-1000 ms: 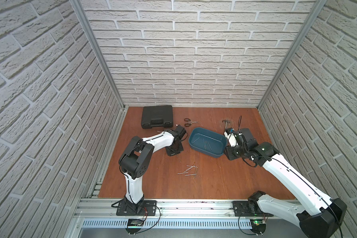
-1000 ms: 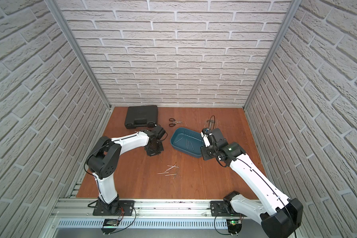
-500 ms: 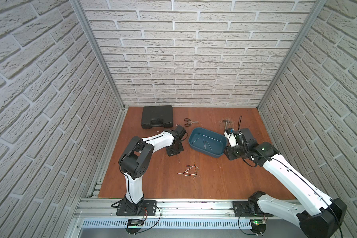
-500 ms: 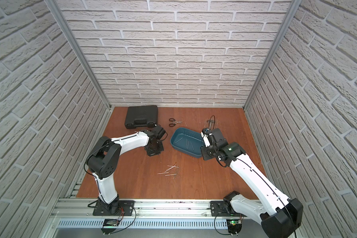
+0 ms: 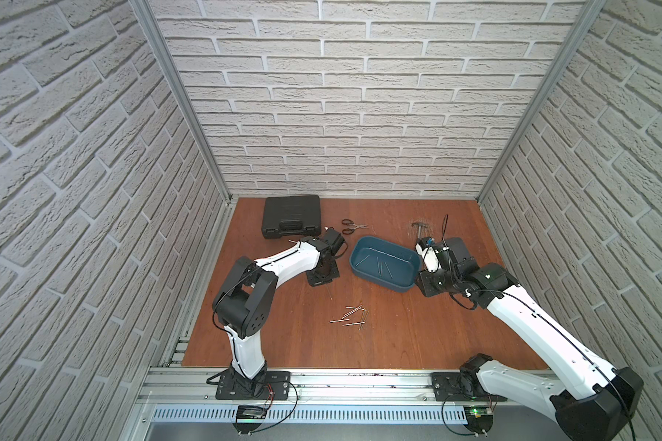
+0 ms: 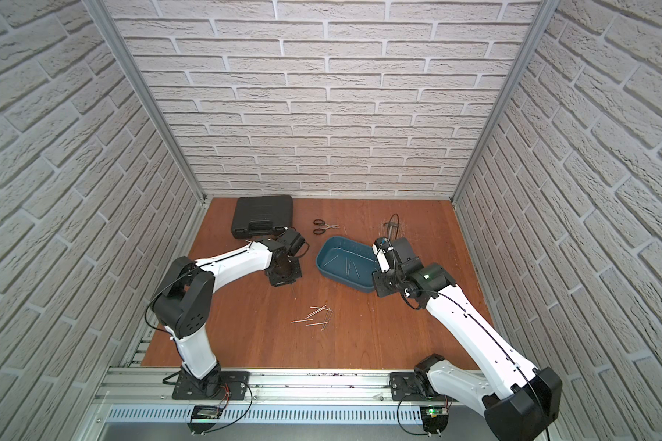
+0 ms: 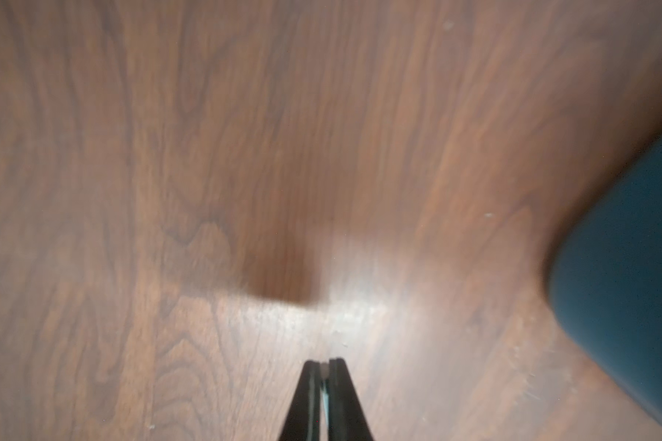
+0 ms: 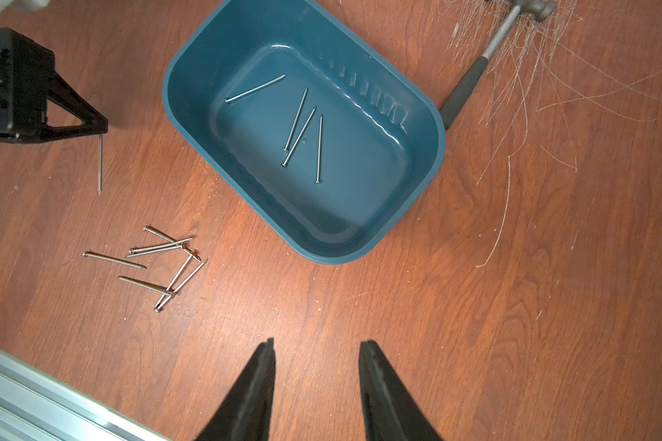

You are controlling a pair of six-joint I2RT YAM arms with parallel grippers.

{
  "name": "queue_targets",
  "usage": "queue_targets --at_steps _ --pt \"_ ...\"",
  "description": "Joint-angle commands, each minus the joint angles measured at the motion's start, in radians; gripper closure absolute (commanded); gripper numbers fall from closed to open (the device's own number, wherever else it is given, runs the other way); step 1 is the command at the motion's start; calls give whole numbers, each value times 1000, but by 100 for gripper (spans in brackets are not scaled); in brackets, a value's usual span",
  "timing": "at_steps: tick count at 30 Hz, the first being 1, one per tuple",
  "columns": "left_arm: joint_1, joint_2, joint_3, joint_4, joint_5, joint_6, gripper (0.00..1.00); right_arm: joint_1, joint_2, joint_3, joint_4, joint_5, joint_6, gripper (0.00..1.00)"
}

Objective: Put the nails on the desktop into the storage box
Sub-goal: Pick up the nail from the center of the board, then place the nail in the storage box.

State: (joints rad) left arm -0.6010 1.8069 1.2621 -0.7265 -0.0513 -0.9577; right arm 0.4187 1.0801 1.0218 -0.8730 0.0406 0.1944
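One nail (image 8: 100,164) pinched in the left gripper (image 8: 101,129), right gripper (image 8: 317,343) spread open above the desktop (image 8: 474,305).
Nearest the front, loose nails (image 8: 157,246) lie crossed in a small heap on the wood. Beyond them the held nail hangs below the closed left jaws, near the teal storage box (image 8: 429,152), in which four nails (image 8: 319,149) lie. Farthest back: hammer (image 8: 471,84), scissors (image 5: 350,226), black case (image 5: 292,215).
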Motion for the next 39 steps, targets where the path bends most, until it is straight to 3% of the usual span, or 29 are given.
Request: queue_targets --at_steps 1,11,21,31,34,39 --pt "-2 -44 52 -40 -25 24 100 -8 -6 9 12 5 -7 59" --pt "-39 12 308 -88 -16 68 100 -11 -7 24 2 16 2 59" --pt "-87 166 545 -59 64 68 100 -18 -38 18 -28 40 11 59" --pt "-127 288 646 12 123 55 100 -23 -75 12 -62 51 19 59" --pt "-134 305 651 40 130 62 93 -23 -84 9 -70 51 20 59" --pt "-134 301 648 65 128 77 67 -23 -93 9 -78 45 20 59"
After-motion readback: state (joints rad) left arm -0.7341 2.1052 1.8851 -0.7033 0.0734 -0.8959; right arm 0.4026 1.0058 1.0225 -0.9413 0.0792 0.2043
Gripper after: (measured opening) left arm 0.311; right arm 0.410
